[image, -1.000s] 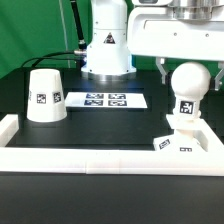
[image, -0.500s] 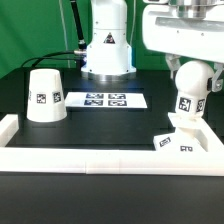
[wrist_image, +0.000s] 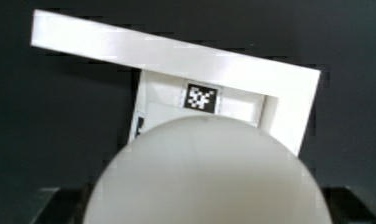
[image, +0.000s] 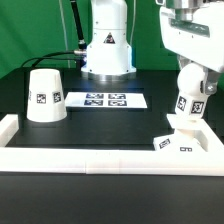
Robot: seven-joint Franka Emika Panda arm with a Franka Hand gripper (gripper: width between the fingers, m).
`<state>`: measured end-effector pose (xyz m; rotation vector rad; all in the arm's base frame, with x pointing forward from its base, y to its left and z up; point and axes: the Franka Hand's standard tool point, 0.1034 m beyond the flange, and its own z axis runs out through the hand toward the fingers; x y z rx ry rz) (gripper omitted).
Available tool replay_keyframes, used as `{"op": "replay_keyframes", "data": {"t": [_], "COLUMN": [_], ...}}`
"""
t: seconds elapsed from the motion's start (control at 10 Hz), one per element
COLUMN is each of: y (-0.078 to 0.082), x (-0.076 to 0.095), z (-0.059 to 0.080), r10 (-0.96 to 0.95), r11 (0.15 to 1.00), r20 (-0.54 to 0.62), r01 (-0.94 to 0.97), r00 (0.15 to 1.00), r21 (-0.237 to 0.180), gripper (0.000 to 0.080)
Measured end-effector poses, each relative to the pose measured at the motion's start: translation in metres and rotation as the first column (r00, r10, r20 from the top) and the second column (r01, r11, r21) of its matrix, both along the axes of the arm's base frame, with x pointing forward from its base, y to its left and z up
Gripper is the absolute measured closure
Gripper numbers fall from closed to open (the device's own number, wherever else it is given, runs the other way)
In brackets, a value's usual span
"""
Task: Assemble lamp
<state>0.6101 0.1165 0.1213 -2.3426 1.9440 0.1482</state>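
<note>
Exterior view: one white shade (image: 45, 95) stands mouth-down on the black table (image: 100, 130) at 9 o'clock. One marker board (image: 105, 100) lies at centre, and one square base (image: 183, 145) sits at 4 o'clock against the white rim (image: 90, 160). The hand (image: 198, 72) is clamped on the one bulb (image: 200, 86), which is tilted over the base. Wrist view: the bulb blocks most of the base, leaving one tag (wrist_image: 203, 97) showing.

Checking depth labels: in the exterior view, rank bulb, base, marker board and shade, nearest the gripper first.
1. White ball-shaped bulb, right at the gripper.
2. Low square white base, just below.
3. Flat white marker board, mid-table.
4. White tapered shade, exterior view's left.
</note>
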Motion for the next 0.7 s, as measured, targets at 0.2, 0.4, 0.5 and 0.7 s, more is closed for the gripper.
{"op": "replay_keyframes", "data": {"t": [0.2,0.4,0.5,0.7], "y": [0.0001,-0.0005,-0.0026,-0.002], "x": [-0.0003,-0.0002,0.0002,0.0001], "z": [0.0004,0.0024,0.0025,0.0023], "r10": [0.167,0.298,0.384,0.52], "r11": [0.986,0.954,0.923,0.854], "r20": [0.017,0.027,0.039,0.06], "r01": [-0.167,-0.298,-0.384,-0.521], "r00": [0.986,0.954,0.922,0.852], "r21": [-0.001,0.002,0.0,-0.005], "gripper": [0.0114,0.0104,0.0101,0.0101]}}
